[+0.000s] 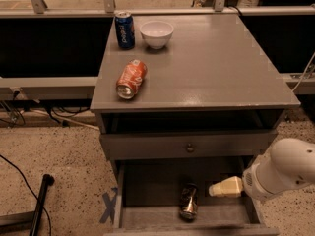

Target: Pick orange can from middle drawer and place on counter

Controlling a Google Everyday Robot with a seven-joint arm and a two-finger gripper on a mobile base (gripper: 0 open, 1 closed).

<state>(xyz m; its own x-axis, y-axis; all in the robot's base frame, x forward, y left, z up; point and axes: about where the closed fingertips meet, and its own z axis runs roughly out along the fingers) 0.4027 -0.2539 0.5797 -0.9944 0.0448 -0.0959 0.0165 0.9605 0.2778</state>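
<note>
The orange can [188, 201], dark bronze with silver ends, lies on its side on the bare grey floor of the open middle drawer [147, 188], one end facing the front. My gripper [212, 189], cream-coloured on a white arm, reaches into the drawer from the right. Its tip is a short way right of the can's far end and apart from it. The counter [216, 68] is the wide grey top above.
A bright orange-red can [131, 78] lies on its side at the counter's front left. A blue can [124, 29] and a white bowl [156, 34] stand at the back left. A closed drawer front with a knob [190, 147] overhangs the open drawer.
</note>
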